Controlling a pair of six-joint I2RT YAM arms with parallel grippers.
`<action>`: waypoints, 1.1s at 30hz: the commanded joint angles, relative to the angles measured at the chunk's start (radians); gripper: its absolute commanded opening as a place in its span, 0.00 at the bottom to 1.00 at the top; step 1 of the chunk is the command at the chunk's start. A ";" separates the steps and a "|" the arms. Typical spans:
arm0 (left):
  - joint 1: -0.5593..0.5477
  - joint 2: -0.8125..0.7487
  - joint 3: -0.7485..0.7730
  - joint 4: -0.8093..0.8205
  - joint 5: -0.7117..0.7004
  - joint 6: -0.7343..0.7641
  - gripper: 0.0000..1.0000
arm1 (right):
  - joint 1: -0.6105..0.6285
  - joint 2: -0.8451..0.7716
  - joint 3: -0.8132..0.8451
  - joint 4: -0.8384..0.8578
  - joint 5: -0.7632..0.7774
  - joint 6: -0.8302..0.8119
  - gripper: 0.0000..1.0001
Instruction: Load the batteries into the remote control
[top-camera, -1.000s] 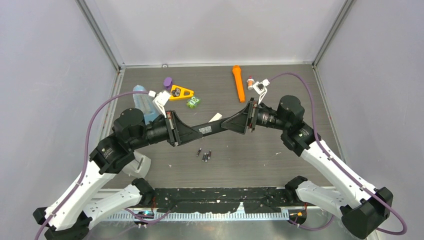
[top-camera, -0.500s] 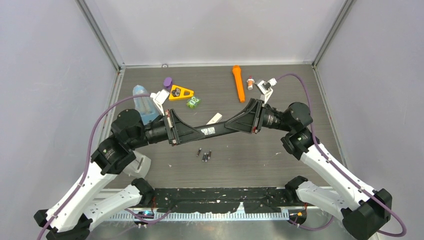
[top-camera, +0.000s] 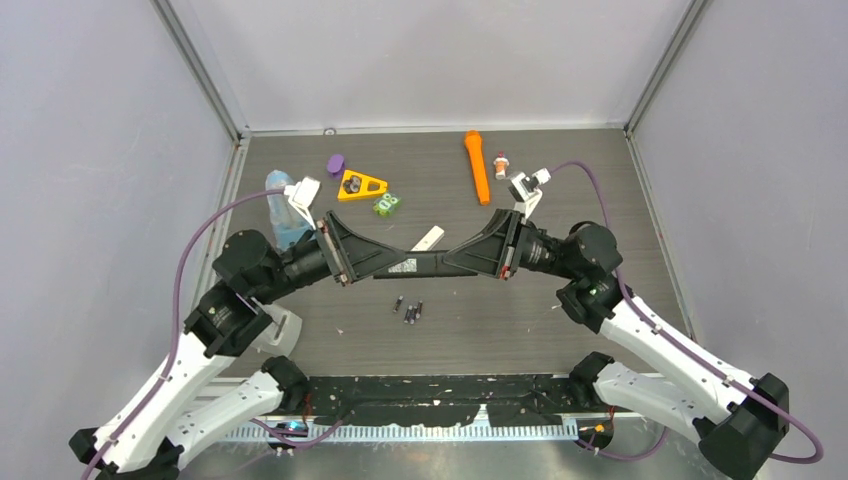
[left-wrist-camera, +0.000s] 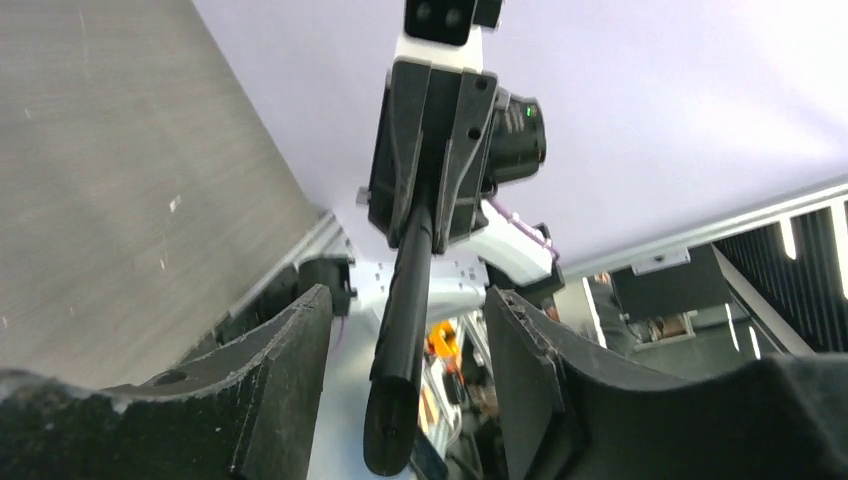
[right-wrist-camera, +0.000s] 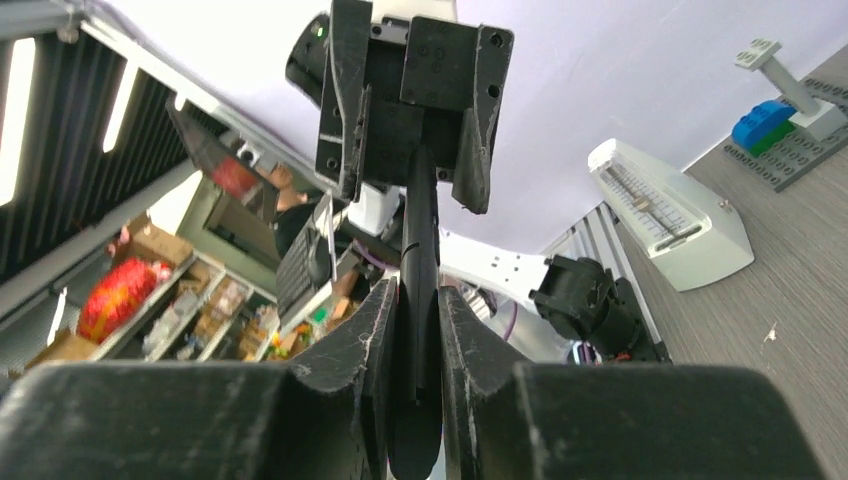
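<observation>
Both ends of the remote control (top-camera: 415, 264) are buried inside the claws. Only its dark side and a pale label show, and its buttons cannot be seen. The batteries (top-camera: 409, 309), too small to count surely, lie on the surface (top-camera: 420, 170) at 6 o'clock of it. The two arms reach toward each other, forearms nearly level, with the bar in the air between them. The right claw (right-wrist-camera: 418, 295) pinches it. The left claw (left-wrist-camera: 405, 300) stands spread, with a gap on either side. A second ago the left pinched and the right gaped.
</observation>
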 joint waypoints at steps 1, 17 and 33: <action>0.003 -0.034 -0.090 0.280 -0.141 0.023 0.60 | 0.071 -0.039 -0.028 0.047 0.265 0.029 0.20; 0.002 -0.102 -0.340 0.590 -0.275 0.015 0.53 | 0.277 -0.069 -0.135 0.059 0.760 0.044 0.20; 0.001 -0.013 -0.321 0.605 -0.306 0.061 0.48 | 0.281 0.043 -0.158 0.168 0.768 0.114 0.23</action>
